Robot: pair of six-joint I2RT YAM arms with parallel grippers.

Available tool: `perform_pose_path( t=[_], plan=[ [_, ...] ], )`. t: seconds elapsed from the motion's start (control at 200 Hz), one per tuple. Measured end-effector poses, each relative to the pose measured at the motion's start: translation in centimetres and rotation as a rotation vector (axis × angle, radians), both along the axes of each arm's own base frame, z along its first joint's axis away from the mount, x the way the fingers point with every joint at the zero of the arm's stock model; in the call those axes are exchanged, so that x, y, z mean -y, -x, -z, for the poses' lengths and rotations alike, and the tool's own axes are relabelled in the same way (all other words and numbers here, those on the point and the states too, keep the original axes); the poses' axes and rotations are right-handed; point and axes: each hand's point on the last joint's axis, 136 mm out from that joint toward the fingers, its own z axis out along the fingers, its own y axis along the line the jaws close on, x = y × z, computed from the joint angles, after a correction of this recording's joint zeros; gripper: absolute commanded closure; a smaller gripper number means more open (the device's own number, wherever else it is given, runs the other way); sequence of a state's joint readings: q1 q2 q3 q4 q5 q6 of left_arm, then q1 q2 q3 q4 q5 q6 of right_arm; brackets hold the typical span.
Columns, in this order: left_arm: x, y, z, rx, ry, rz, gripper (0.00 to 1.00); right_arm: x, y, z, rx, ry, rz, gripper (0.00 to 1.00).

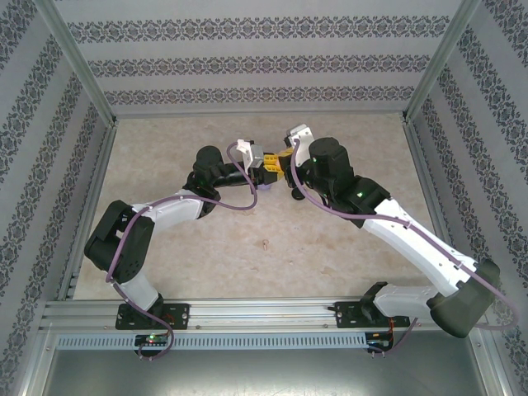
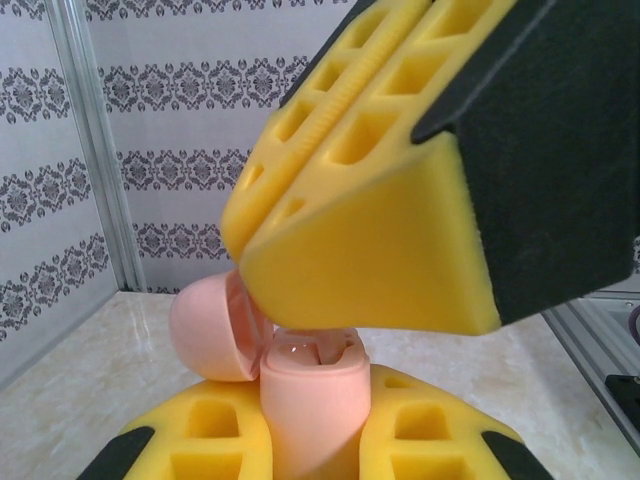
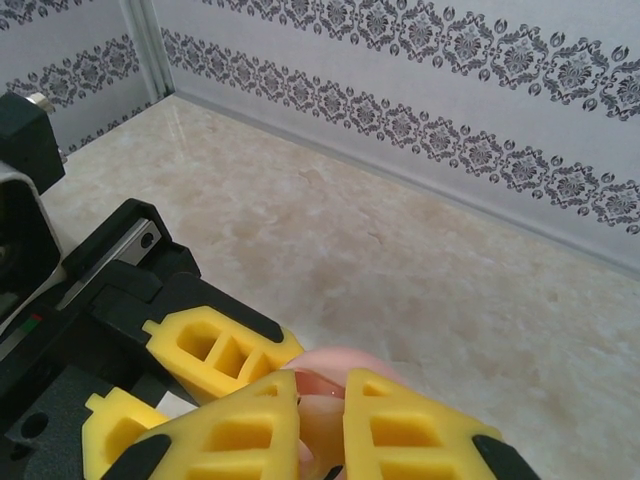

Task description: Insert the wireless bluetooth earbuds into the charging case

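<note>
Left wrist view: L gripper (image 2: pixel 318 415) pinches the pink charging case (image 2: pixel 305 385) upright betw. its yellow fingers, with the lid (image 2: pixel 205 325) open to the left. R gripper (image 2: pixel 245 235) comes in from above right. Its tips are just over the case mouth and nearly pressed together; whether they pinch anything I cannot tell. Top external: both grippers meet at far centre of the table (image 1: pixel 214 256). One small pinkish earbud (image 1: pixel 264 244) lies alone nearer, well apart.

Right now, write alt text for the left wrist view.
A pinkish-tan rounded plastic charging case, its lid open, stands gripped between the left yellow fingers. The right yellow fingers point down at its opening, above a beige marbled table.
</note>
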State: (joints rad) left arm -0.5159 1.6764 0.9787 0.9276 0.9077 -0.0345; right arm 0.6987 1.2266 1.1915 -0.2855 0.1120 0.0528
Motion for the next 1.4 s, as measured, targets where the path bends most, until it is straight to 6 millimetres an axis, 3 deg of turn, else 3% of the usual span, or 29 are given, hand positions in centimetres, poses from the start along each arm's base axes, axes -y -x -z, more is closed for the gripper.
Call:
perform_pose_path(
  t=[0.12, 0.425, 0.61, 0.869, 1.209, 1.314, 1.399],
  plan=[
    [0.0, 0.0, 0.0, -0.007, 0.001, 0.002, 1.0, -0.2, 0.3, 0.4, -0.005, 0.004, -0.009, 0.81],
    [0.0, -0.3, -0.7, -0.005, 0.043, -0.008, 1.0, -0.3, 0.3, 0.2, -0.048, -0.031, 0.014, 0.41],
    [-0.1, -0.6, -1.6, 0.013, 0.077, -0.034, 1.0, -0.1, -0.1, -1.2, -0.099, -0.1, 0.022, 0.27],
    [0.4, -0.2, -1.8, 0.028, 0.09, -0.02, 1.0, 1.3, -1.1, -4.3, -0.126, -0.26, 0.074, 0.23],
    [0.4, -0.5, -2.0, 0.037, 0.099, -0.042, 1.0, 3.6, -0.8, -6.1, -0.173, -0.409, 0.147, 0.24],
    [0.1, -1.1, -2.0, 0.041, 0.102, -0.08, 1.0, 4.4, 0.7, -5.5, -0.199, -0.447, 0.165, 0.25],
    [-0.3, -1.6, -1.6, 0.039, 0.1, -0.116, 1.0, 5.2, 1.9, -3.5, -0.249, -0.46, 0.19, 0.26]
  ],
)
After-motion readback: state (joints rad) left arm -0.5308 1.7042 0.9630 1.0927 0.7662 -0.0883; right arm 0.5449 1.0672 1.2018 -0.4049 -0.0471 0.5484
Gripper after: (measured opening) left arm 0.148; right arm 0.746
